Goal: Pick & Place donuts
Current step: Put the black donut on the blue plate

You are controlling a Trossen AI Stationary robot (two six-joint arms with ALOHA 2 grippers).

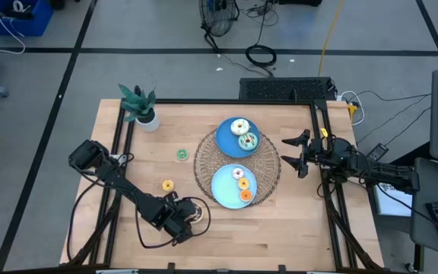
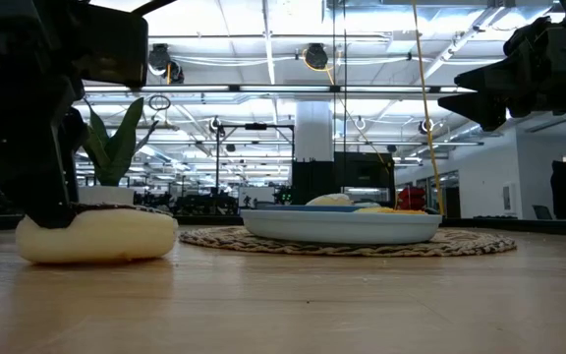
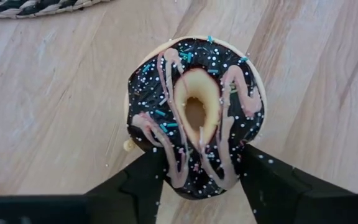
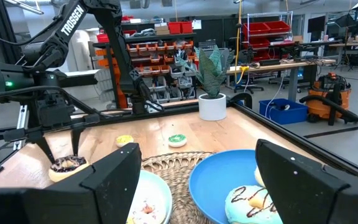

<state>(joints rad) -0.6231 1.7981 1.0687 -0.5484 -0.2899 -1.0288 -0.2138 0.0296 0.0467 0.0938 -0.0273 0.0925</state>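
A chocolate donut (image 3: 194, 112) with pink drizzle and sprinkles lies flat on the wooden table near its front edge, and shows pale-sided in the low view (image 2: 96, 238). My left gripper (image 3: 197, 167) comes down on it and is closing on it. A yellow donut (image 1: 167, 185) and a green donut (image 1: 182, 154) lie loose on the table. Two blue plates (image 1: 228, 144) (image 1: 223, 192) on a woven mat (image 1: 204, 164) hold more donuts. My right gripper (image 1: 295, 152) waits open at the table's right side, above the surface. My left gripper has the chocolate donut's outer rim (image 3: 146, 146) between its two fingers (image 3: 272, 180), one on each side of the ring. The fingers slant steeply down from above. The hole looks squeezed to an oval. The donut's underside rests on the table (image 2: 96, 258).
A potted plant (image 1: 139, 106) stands at the far left corner. The mat with both plates fills the table's middle; the far plate holds a white donut (image 1: 239, 126) and a teal one (image 1: 248, 141). Bare wood lies left of the mat and along the front edge.
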